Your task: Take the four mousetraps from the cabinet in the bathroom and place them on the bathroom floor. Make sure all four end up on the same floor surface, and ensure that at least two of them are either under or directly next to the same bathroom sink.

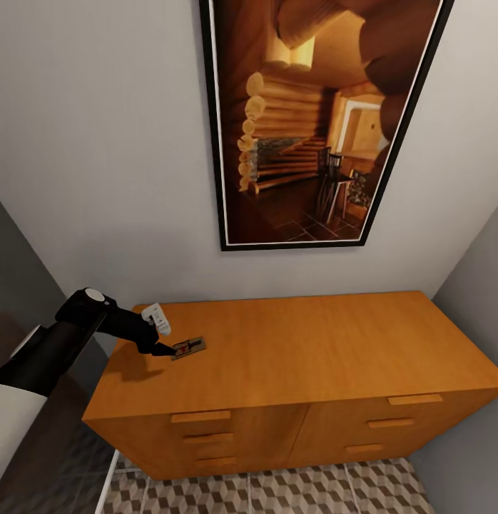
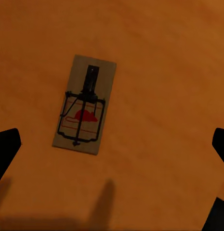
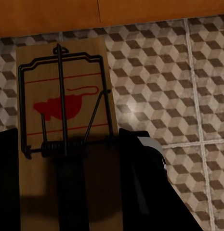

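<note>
One trap on the cabinet, one in a gripper

The left gripper (image 1: 163, 349) hangs with fingers spread wide over a mousetrap (image 1: 188, 348) lying flat on the cabinet (image 1: 313, 343) top. The right gripper (image 3: 68, 192) pinches a second mousetrap (image 3: 63, 115) above the bathroom floor (image 3: 160, 82).

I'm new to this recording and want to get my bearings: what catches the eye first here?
A large framed picture of a log-cabin interior hangs on the wall above the orange-brown cabinet. On the cabinet top, near its left end, one mousetrap lies flat with the left hand open right beside it. In the right wrist view, the right hand is shut on a second mousetrap, held above the cube-patterned bathroom floor.
</note>
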`<state>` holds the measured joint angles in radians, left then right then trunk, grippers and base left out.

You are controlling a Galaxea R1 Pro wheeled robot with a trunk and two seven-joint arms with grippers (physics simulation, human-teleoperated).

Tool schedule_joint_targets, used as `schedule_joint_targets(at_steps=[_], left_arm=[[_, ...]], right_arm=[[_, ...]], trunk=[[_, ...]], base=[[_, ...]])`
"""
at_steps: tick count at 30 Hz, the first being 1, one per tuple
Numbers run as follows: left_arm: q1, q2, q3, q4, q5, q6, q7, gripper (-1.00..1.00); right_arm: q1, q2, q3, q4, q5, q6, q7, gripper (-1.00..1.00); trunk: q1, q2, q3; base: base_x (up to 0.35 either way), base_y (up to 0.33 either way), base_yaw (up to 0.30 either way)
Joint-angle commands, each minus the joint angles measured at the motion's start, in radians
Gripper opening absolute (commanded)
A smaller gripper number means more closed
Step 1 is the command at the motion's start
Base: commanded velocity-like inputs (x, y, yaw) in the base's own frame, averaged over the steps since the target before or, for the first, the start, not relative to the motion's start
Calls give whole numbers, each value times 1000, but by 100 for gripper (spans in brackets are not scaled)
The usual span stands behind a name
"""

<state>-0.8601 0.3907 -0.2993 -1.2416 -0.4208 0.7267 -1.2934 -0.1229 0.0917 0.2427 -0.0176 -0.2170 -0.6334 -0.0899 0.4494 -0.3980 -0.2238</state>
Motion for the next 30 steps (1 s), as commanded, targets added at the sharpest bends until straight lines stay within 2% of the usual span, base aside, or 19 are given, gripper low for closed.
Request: schedule_joint_targets(at_steps=[1, 6, 11, 17, 30], left_arm=[[-1, 0, -1, -1, -6, 10, -6, 100], [-1, 0, -1, 6, -5, 7, -4, 100], [-2, -1, -1, 16, 1, -46, -4, 100], [-2, -23, 0, 35, 3, -86, -5, 100], [-2, -51, -1, 65, 4, -109, -6, 100]], right_arm=[[-1, 0, 9, 1, -9, -3, -2, -100], [-1, 0, 8, 1, -9, -3, -2, -100], [-1, 0, 8, 1, -9, -3, -2, -100], [0, 0, 8, 1, -9, -3, -2, -100], [0, -1, 8, 1, -9, -3, -2, -100]], trunk=[[1, -2, -2], [1, -2, -2], [1, -2, -2], [1, -2, -2], [1, -2, -2]], base=[[0, 0, 0], [0, 0, 0], [0, 0, 0], [0, 0, 0], [0, 0, 0]])
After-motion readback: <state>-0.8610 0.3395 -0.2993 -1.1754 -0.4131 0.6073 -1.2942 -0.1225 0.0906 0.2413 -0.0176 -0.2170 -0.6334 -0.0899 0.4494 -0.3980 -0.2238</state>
